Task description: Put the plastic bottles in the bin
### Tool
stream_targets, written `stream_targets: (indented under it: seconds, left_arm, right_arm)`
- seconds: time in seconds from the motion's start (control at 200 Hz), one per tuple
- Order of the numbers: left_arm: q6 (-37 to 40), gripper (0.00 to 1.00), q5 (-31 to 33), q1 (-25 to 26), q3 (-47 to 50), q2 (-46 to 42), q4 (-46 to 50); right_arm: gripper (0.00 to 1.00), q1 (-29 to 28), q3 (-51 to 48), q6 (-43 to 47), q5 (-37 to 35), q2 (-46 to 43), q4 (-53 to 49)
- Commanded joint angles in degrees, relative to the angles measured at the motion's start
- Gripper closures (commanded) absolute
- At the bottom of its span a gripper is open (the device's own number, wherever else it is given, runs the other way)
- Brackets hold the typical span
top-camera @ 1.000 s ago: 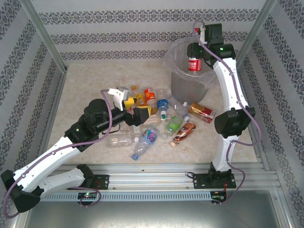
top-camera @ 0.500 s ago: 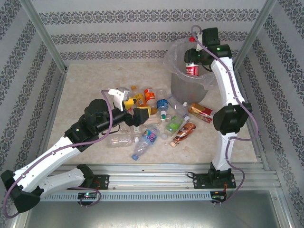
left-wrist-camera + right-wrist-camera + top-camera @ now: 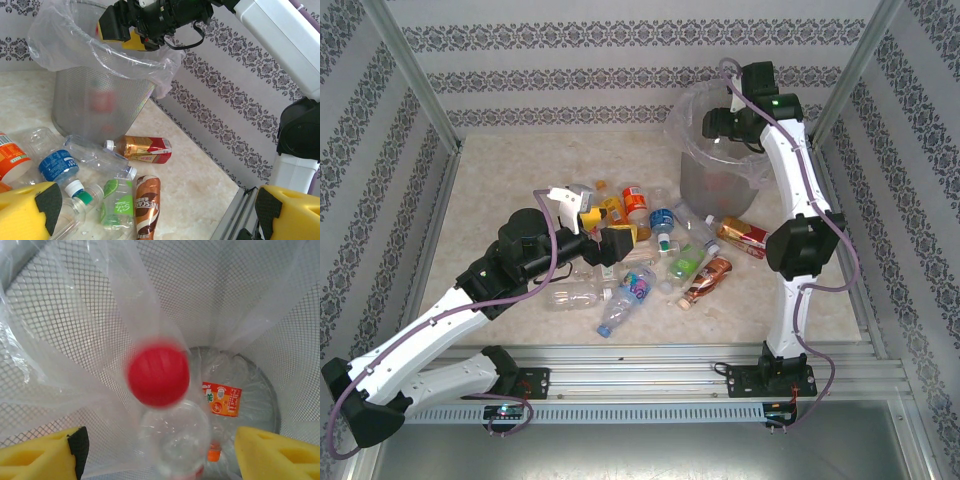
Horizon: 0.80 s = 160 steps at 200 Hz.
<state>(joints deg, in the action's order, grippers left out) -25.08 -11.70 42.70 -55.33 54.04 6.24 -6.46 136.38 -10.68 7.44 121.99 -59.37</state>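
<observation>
Over the mouth of the grey mesh bin point(image 3: 718, 180) hangs my right gripper point(image 3: 718, 125), open. Looking down from the right wrist, a clear bottle with a red cap point(image 3: 159, 375) is blurred and loose between the wide-apart yellow fingers point(image 3: 45, 460), touching neither. An orange-labelled bottle point(image 3: 221, 399) lies on the bin's floor. My left gripper point(image 3: 605, 232) stands open and empty above the heap of plastic bottles point(image 3: 660, 250). Below it lie a brown Nescafe bottle point(image 3: 146, 202), a green-labelled bottle point(image 3: 116, 205) and a red-and-gold bottle point(image 3: 145, 149), in front of the bin point(image 3: 100, 100).
The clear bag liner point(image 3: 75, 40) spills over the bin's rim. Patterned walls close in the table at the back and both sides. A metal rail point(image 3: 650, 360) runs along the near edge. Bare tabletop point(image 3: 510, 190) lies left of the heap.
The right gripper moved lower over the bin and opened, letting go of the red-labelled bottle, which now drops inside. The left arm has stayed still.
</observation>
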Motion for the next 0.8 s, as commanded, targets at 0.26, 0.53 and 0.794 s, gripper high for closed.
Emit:
stream_targets:
  seconds: [0.26,0.53,0.794]
  left_arm:
    - [1.0,0.00,0.8,0.6,-0.3,-0.8,1.6]
    - [3.2,0.00,3.4,0.5,-1.1,-1.5,6.2]
    - [6.0,0.00,3.7,0.6,-2.1,-1.7,13.1]
  right_arm:
    - [0.22,0.7,6.0,0.0,-1.1,-1.5,-4.0]
    - [0.22,0.7,3.5,0.2,-0.9,-8.1,-3.1]
    - [0.21,0.4,-5.7,1.1,-0.9,-18.4,-1.4]
